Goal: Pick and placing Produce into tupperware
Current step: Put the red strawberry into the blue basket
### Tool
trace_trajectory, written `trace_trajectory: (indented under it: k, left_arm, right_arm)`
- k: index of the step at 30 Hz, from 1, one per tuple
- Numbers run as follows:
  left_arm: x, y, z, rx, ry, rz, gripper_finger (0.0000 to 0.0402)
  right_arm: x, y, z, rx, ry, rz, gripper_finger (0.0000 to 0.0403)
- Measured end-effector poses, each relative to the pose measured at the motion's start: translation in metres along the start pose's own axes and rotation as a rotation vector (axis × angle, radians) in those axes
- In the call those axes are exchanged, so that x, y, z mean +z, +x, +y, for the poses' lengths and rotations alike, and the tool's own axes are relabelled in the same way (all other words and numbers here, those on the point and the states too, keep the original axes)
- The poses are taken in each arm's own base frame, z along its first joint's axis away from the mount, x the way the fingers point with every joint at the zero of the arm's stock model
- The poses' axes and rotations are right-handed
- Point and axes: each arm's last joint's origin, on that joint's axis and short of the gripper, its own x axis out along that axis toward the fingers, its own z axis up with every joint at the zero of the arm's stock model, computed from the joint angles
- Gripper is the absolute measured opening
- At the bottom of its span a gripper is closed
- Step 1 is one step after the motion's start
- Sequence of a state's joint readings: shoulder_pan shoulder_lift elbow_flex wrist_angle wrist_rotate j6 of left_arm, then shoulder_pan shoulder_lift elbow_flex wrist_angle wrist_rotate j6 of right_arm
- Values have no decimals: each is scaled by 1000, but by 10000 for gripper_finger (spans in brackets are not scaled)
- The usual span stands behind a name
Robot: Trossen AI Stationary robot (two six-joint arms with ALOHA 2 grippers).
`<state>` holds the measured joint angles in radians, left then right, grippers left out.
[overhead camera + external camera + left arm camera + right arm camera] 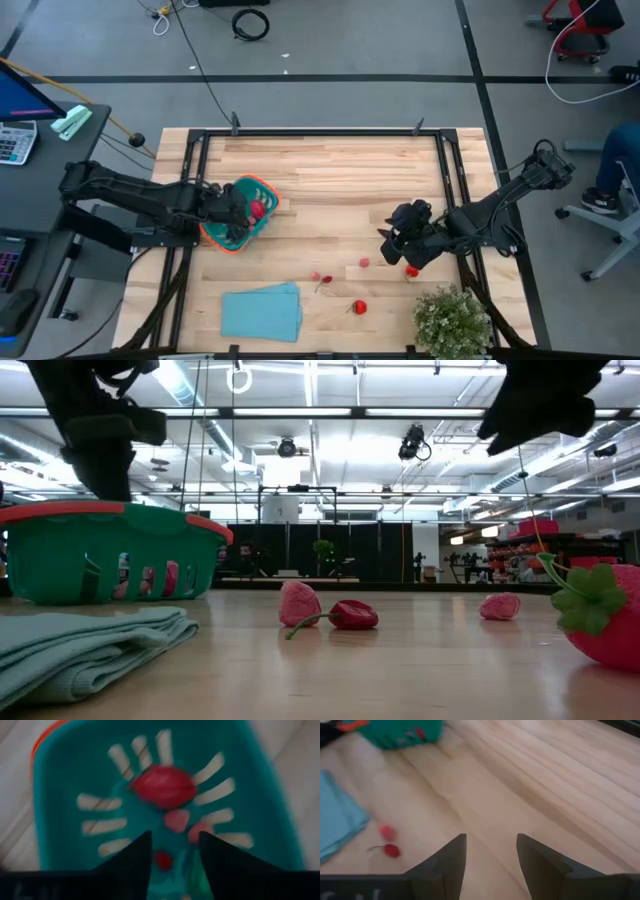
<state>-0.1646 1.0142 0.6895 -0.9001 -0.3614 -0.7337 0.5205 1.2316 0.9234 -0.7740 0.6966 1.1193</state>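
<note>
Five little toy fruits are loose on the pale wooden plank tabletop (340,180). Nearest the front edge sits a red plastic strawberry with a green leafy cap (359,307), with a flat light-blue folded cloth (261,311) off to its left and a bushy pale-green potted plant (455,320) off to its right. A bit further back there's a dark red cherry on a thin stem (352,614) lying right beside a pink bumpy berry (299,603), and then another small pink berry (364,263) a little to the right of those.

Right claw (491,851) hangs over the tabletop just past that pink berry, fingers apart with nothing between them. A red piece (411,270) shows right at its edge in the overhead shot, but I can't tell whether they touch. The cherry and its pink neighbour are well off to one side of it in the wrist view.

Further back on the left is the small teal-green plastic tub with an orange rim and pale slot marks (262,192). Left claw (174,848) is right above it, fingers apart and empty. Directly below and just ahead of its tips lie a big red rounded fruit (164,786) and a couple of small pink pieces (176,819), all on the tub's floor.
</note>
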Motion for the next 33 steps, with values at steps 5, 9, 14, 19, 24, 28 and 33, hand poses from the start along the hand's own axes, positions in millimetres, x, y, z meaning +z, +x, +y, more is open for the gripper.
trace_trajectory:
  k: [5,9,14,19,24,28,33]
  left_arm:
    - [14,-9,-8,-82,68,-102,201]
    - [35,-36,-13,-142,83,-189,199]
    - [63,-76,-19,-237,92,-337,182]
    - [78,-96,-24,-293,173,-477,174]
    - [80,-96,-26,-294,192,-495,173]
    - [80,-90,-28,-277,217,-475,173]
    - [82,-84,-33,-262,229,-456,172]
  right_arm:
    - [-5,-4,10,115,-29,73,183]
    - [-21,-4,18,137,-22,146,183]
    - [-58,6,23,133,-69,368,183]
    - [-74,9,26,176,-216,507,183]
    - [-76,6,26,213,-320,520,183]
    - [-84,7,29,222,-421,520,181]
    - [-99,15,32,173,-467,545,174]
